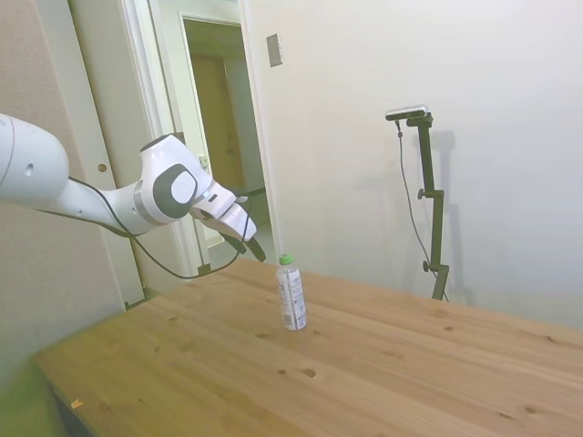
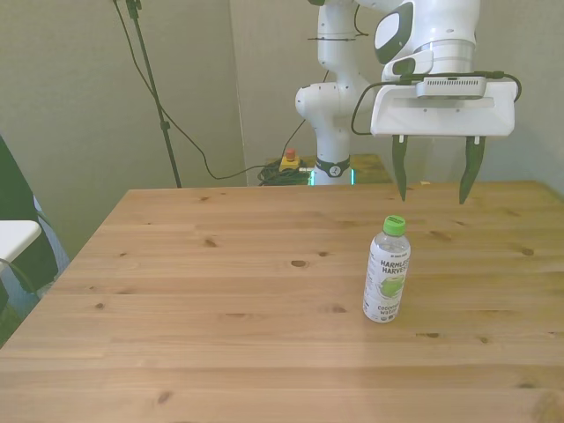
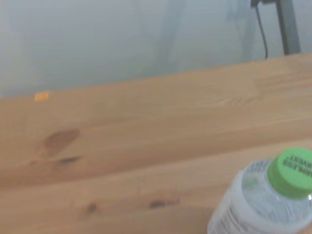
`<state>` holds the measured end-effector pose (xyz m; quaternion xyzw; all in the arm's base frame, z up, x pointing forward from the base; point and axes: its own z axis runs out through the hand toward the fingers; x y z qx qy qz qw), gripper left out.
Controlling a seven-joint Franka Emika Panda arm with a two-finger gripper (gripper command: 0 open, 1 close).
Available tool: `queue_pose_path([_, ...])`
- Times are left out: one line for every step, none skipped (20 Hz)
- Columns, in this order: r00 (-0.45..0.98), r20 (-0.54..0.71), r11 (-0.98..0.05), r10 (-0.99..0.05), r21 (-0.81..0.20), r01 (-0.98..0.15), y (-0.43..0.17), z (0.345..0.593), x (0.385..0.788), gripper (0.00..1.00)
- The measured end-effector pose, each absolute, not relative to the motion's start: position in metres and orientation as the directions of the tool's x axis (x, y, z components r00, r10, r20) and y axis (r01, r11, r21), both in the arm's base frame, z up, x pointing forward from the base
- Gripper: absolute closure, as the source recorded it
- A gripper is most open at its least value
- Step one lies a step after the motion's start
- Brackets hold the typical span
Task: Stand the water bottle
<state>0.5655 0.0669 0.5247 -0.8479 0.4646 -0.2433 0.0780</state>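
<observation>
One water bottle [image 2: 387, 269] is standing upright mid-table [image 2: 220, 264], likely light, slick and squashable, best gripped at the label, while the gripper [image 2: 434, 185] is hanging above, fingers apart.

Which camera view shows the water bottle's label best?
The front view: the water bottle stands upright, label print facing the camera. The side view shows it small, print unreadable; the wrist view shows only its blurred green cap and shoulder.
</observation>
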Motion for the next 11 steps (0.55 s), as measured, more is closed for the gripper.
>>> queue_pose_path([0.477, 0.321, -0.569, -0.818, -0.329, -0.754, 0.064, 0.525, 0.561, 0.00])
queue_pose_path([0.508, 0.300, -0.585, -0.807, -0.294, -0.756, 0.062, 0.523, 0.556, 0.00])
queue_pose_path([0.535, 0.283, -0.601, -0.796, -0.258, -0.757, 0.058, 0.520, 0.552, 0.00])
queue_pose_path([0.558, 0.264, -0.613, -0.787, -0.228, -0.757, 0.056, 0.516, 0.548, 0.00])
queue_pose_path([0.578, 0.243, -0.623, -0.779, -0.201, -0.756, 0.053, 0.510, 0.543, 0.00])
queue_pose_path([0.594, 0.224, -0.632, -0.773, -0.180, -0.754, 0.051, 0.502, 0.539, 0.00])
queue_pose_path([0.607, 0.204, -0.638, -0.768, -0.166, -0.752, 0.050, 0.494, 0.534, 0.00])
queue_pose_path([0.620, 0.187, -0.646, -0.762, -0.153, -0.748, 0.050, 0.486, 0.529, 0.00])
queue_pose_path([0.632, 0.171, -0.653, -0.756, -0.140, -0.744, 0.050, 0.477, 0.522, 0.00])
queue_pose_path([0.642, 0.159, -0.661, -0.750, -0.130, -0.739, 0.051, 0.470, 0.514, 0.00])
queue_pose_path([0.652, 0.152, -0.669, -0.743, -0.122, -0.734, 0.052, 0.465, 0.506, 0.00])
